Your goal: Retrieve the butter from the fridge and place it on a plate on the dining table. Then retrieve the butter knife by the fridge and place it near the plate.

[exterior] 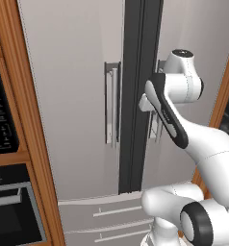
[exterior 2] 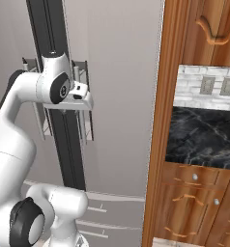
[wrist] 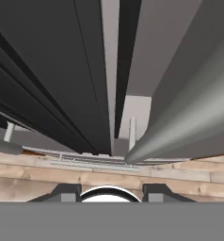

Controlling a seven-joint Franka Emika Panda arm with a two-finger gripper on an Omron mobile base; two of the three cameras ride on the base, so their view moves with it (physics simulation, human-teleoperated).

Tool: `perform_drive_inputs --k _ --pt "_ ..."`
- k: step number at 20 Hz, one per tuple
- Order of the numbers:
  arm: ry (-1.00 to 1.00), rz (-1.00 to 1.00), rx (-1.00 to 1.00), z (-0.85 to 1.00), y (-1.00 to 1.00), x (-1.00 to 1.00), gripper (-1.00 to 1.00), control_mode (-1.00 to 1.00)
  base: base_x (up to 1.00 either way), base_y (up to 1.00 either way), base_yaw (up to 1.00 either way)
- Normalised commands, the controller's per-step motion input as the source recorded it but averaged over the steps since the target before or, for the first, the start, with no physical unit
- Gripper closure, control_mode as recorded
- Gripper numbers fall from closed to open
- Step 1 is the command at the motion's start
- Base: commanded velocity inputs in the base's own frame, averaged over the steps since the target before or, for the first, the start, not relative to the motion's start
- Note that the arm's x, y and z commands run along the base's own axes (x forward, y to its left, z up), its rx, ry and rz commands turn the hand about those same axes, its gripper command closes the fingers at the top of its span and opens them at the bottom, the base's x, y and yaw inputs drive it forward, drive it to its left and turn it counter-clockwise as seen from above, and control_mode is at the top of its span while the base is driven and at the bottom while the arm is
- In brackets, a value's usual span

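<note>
A tall grey fridge point(exterior: 73, 96) stands with both doors closed, contents hidden. The gripper point(exterior 2: 85, 99) hangs open and empty in front of the doors, clear of the right door's handle point(exterior 2: 83, 103).

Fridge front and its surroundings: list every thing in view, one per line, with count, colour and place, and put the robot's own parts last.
fridge: one, light grey, straight ahead, its two doors shut with a dark gap between them
bar handles: two, grey, vertical, one on each side of the dark gap
drawer fronts: light grey, below the doors
oven: one, black, left of the fridge in a wooden frame
wooden cabinets: brown, right of the fridge, with drawers low down
counter: one, black marble with white veins, in the recess on the right
outlets: two, grey, on the pale tiled wall above the counter
arm: one, white with dark joints
hand: one, open and empty, in front of the doors, clear of the right door's bar handle
</note>
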Motion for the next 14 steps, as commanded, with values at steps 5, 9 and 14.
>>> perform_drive_inputs --k 5,9,14 --pt "0.00 0.00 0.00 0.00 0.00 0.00 -1.00 1.00 0.00 0.00 0.00" --pt "0.00 0.00 0.00 0.00 0.00 0.00 -1.00 1.00 0.00 0.00 0.00" --pt "0.00 0.00 0.00 0.00 0.00 0.00 -1.00 1.00 -0.03 0.01 0.00"
